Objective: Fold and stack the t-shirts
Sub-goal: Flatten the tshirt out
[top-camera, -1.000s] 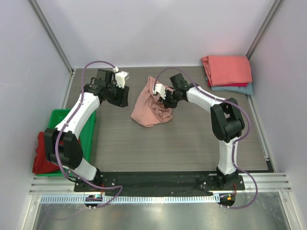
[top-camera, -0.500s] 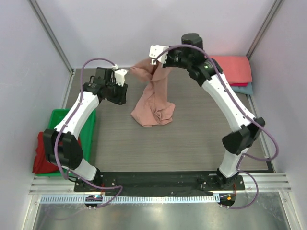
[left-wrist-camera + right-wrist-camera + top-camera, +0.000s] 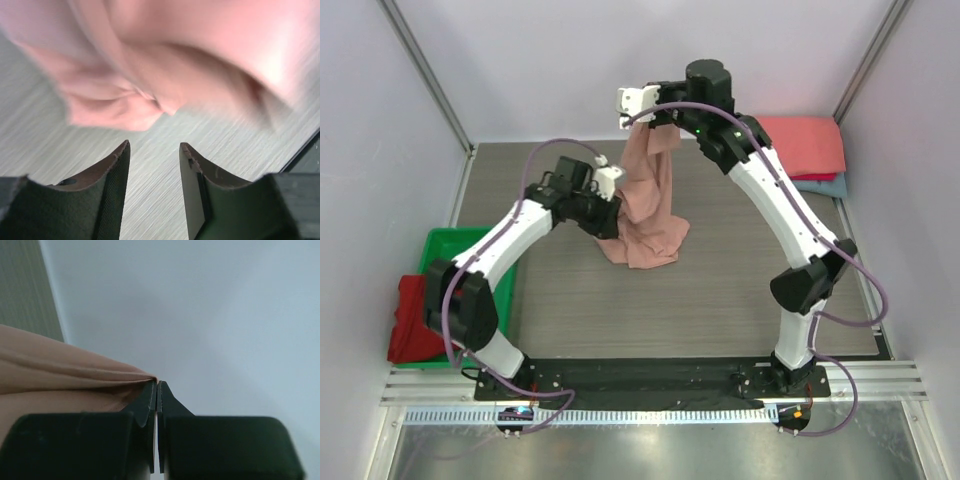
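The dusty-pink t-shirt (image 3: 647,205) hangs bunched from my right gripper (image 3: 658,122), which is raised high over the back of the table and shut on the shirt's top edge. The shirt's lower end still rests crumpled on the table. In the right wrist view the pink cloth (image 3: 60,382) meets the shut right gripper (image 3: 157,383) at its tips. My left gripper (image 3: 611,226) is at the lower left side of the hanging shirt. Seen from the left wrist, the left gripper (image 3: 154,146) is open above bare table, with the blurred pink folds (image 3: 175,60) just beyond it.
A folded coral-red t-shirt (image 3: 800,145) lies on a blue-grey one (image 3: 823,187) at the back right corner. A green tray (image 3: 470,250) stands at the left edge with a dark red t-shirt (image 3: 410,325) draped over its near end. Pale walls enclose the table.
My right arm has closed on the pink shirt and lifted its top edge high off the table. The left gripper has moved right, from open table to the shirt's lower left side.
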Robot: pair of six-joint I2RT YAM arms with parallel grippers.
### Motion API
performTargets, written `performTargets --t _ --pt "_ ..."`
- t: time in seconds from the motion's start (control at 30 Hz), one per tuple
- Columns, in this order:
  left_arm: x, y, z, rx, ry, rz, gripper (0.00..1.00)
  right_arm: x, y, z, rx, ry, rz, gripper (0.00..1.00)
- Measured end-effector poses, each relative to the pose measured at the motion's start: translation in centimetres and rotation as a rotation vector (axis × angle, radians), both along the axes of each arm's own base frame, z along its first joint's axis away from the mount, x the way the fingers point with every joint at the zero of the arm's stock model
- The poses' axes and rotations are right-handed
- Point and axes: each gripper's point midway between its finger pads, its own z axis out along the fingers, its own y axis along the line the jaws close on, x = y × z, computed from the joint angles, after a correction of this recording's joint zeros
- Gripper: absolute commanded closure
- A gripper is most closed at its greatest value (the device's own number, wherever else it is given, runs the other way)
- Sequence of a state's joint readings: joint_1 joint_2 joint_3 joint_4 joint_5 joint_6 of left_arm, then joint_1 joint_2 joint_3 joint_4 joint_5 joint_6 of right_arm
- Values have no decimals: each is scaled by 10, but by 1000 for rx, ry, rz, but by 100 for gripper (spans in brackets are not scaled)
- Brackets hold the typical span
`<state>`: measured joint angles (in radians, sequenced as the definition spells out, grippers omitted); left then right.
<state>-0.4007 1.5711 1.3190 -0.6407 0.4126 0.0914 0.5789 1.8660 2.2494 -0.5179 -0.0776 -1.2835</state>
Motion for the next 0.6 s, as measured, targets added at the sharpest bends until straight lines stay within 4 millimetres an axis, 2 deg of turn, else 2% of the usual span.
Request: performTargets --t 0.1,0.2,0.3,0.43,0.6 --pt "-8 -26 -33 25 77 -64 53 25 -2 -50 -65 89 -62 99" --pt "-17 -39 -64 58 156 -95 53 34 -7 -83 -113 151 -101 99" --pt "-23 -51 -77 80 191 -113 53 36 -10 -91 -124 169 -126 99" --pt "-20 -63 -78 79 196 -116 52 38 -14 -90 -104 170 -146 99" --pt "0 -79 -77 70 185 -109 50 41 -20 -103 -101 199 -166 99"
